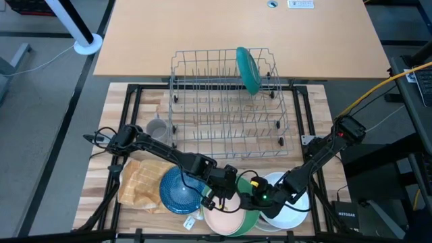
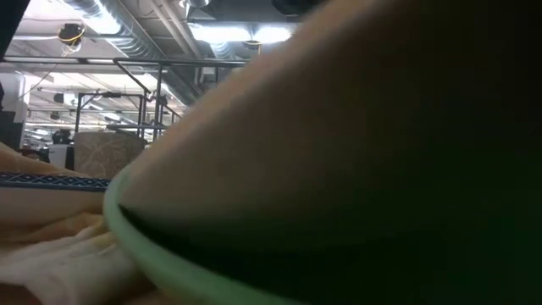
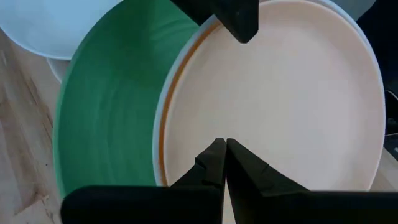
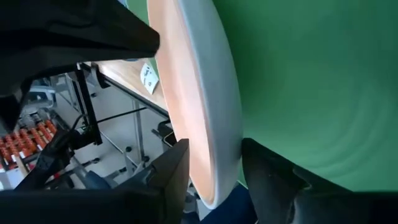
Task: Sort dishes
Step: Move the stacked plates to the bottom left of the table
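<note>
Rack: grey wire dish rack [image 1: 226, 101] at the table's far middle, straddling the light wood tabletop [image 1: 236, 34] and the slatted wooden work surface [image 1: 145, 101].
Rack contents: one teal round plate [image 1: 248, 69] standing on edge near the rack's far right end.
Green plate: large round green plate [image 3: 109, 106] at the near edge, lying flat.
Above the green plate: peach round plate with a pale rim [image 3: 273, 99], held up and overlapping it; its rim stands tilted in the right wrist view [image 4: 205, 93].
Right gripper [image 4: 214, 168]: fingers set wide, one on each side of the peach plate's rim; whether they press on it cannot be told.
Left gripper [image 3: 222, 152]: fingers closed on the peach plate's rim, holding it up tilted.
Other dishes: blue round plate [image 1: 181, 190] on the yellow-orange checked cloth [image 1: 140, 182]; white round plate [image 1: 291, 209] just right of the green one; small grey mug [image 1: 156, 128] beside the rack's left end.
Room: grey floor around the table; ceiling ducts and metal framing in the low view, otherwise blocked by a close plate.
</note>
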Action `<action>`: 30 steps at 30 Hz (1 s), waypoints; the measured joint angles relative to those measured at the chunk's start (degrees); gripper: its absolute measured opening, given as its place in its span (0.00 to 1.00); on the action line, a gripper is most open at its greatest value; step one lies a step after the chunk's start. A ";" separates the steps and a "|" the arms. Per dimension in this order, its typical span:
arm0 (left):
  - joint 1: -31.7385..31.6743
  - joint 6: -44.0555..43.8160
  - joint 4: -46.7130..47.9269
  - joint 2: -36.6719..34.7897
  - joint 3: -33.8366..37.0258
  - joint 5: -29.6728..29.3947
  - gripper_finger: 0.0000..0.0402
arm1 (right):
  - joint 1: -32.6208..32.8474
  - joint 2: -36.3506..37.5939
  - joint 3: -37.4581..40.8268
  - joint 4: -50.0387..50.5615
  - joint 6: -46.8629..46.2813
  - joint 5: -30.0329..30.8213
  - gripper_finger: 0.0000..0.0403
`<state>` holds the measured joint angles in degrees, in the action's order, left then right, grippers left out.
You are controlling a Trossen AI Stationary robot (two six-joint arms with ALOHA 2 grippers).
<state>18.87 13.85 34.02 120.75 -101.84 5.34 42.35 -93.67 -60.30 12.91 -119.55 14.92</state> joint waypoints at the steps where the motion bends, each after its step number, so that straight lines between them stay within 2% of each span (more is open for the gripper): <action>1: -0.02 -0.06 0.00 0.00 0.00 0.00 0.01 | 0.00 0.00 -0.03 -0.21 0.06 0.11 0.38; 13: 0.99 -0.76 0.19 -1.11 -0.02 -0.13 0.01 | -0.02 0.02 -0.09 -7.24 3.28 3.56 0.38; 30: 3.91 3.70 1.36 -1.40 -0.04 -3.73 0.01 | -0.02 0.02 -0.10 -10.95 9.43 3.56 0.38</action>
<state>22.79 17.55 35.38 119.35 -101.89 1.62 42.33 -93.65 -60.40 1.95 -110.11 18.48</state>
